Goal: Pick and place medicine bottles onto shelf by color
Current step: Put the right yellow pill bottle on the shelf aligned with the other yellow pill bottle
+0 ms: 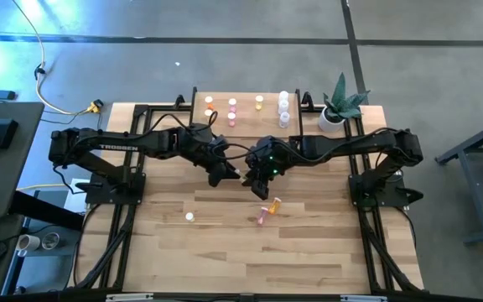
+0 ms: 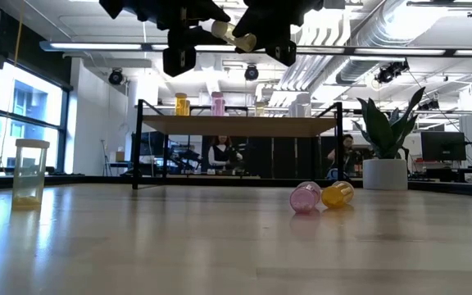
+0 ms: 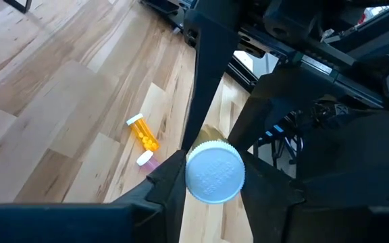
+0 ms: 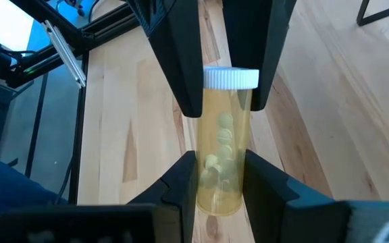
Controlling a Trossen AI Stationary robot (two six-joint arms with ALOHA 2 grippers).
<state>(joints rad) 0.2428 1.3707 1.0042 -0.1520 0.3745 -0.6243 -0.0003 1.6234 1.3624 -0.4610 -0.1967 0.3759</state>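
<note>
Both arms meet above the middle of the table, each gripper on the same yellow bottle (image 4: 221, 155), which hangs in the air between them. The right gripper (image 4: 220, 177) is closed on the bottle's body, its two dark fingers (image 4: 181, 179) pressed against either side, with pale pills showing through the plastic wall. The left gripper (image 3: 211, 177) sits at the far end of that bottle, its fingers standing on either side of the white cap (image 3: 215, 173) and touching or nearly touching it; a firm hold there cannot be told.

Below and slightly forward of the two grippers, an orange bottle (image 1: 275, 204) and a pink bottle (image 1: 263, 216) lie on their sides, touching. A clear bottle (image 2: 31, 172) stands upright well off to the left gripper's side. Behind the grippers, the shelf (image 1: 246, 122) carries upright bottles grouped by colour, beside a potted plant (image 1: 340, 105).
</note>
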